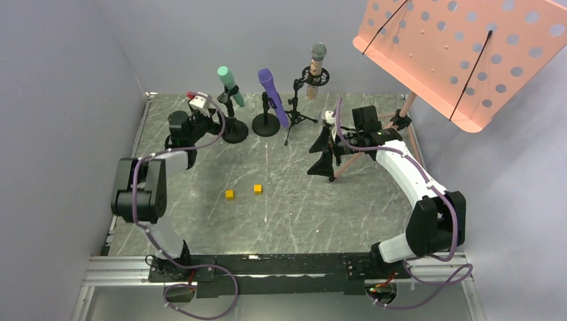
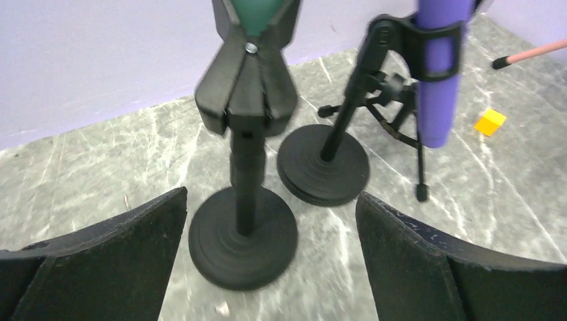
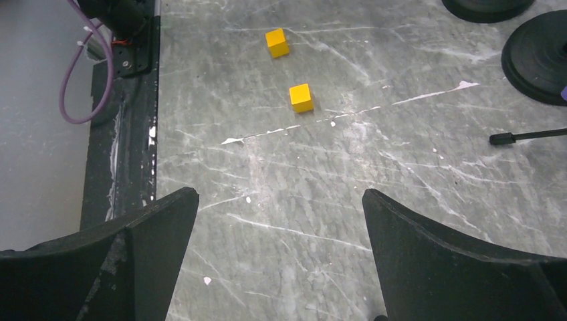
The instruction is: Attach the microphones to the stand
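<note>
Surface: I'm looking at a grey marbled table (image 1: 301,221) boxed in by pale lilac walls (image 1: 60,73), with both arm bases on the rail at my near edge.
Teal microphone: the teal microphone (image 1: 229,83) sits clamped in a black clip (image 2: 246,87) on the left round-base stand (image 2: 242,239). It is at the far left of the table, tilted with its head up and to the left.
Purple microphone: the purple microphone (image 1: 273,95) is held in the clip of the second round-base stand (image 1: 266,125), just beside the first. It tilts the same way, tail hanging low past the clip.
Copper microphone: the copper microphone (image 1: 316,67) stands nearly upright, silver mesh head on top, in the tripod stand (image 1: 296,115) to the right of the purple one.
Left gripper: my left gripper (image 2: 271,195) is low, right in front of the teal one's stand, fingers spread wide. On the wrist view the pole shows between them, further on, and neither pad touches it.
Right gripper: my right gripper (image 3: 281,194) hovers over the table right of centre, fingers also wide apart, looking down on the marble.
Yellow cubes: two yellow cubes (image 1: 229,194) lie near each other mid-table, well apart from the stands.
Music desk: an orange perforated music desk (image 1: 461,47) tilts over the far right corner.
</note>
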`<state>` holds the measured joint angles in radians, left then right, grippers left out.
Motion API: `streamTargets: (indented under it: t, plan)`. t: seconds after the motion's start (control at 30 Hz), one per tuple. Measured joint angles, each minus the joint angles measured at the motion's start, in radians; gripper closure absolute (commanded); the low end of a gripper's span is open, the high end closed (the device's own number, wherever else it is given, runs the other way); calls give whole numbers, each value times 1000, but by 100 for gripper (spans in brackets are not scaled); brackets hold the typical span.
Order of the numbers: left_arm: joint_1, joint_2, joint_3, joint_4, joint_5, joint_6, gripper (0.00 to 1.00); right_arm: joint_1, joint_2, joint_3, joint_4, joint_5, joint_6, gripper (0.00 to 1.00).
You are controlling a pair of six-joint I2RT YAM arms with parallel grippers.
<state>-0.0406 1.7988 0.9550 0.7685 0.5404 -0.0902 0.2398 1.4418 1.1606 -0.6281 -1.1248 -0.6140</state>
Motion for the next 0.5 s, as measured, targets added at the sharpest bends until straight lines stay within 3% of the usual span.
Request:
streamTargets:
  t: [0.13, 0.27, 0.37, 0.5]
  plan:
    - [0, -216, -202, 40, -60, -59, 1, -2, -1, 0, 3, 33, 0, 0]
    - [0, -460, -344, -51, -131, -118, 1, -6, -24, -8, 34, 82, 21, 0]
    - [8, -673, -343, -249, -174, -184, 1, -16, -79, -22, 83, 159, 89, 0]
    - [71, -886, -184, -592, -153, -208, 1, -23, -192, -39, 141, 308, 188, 0]
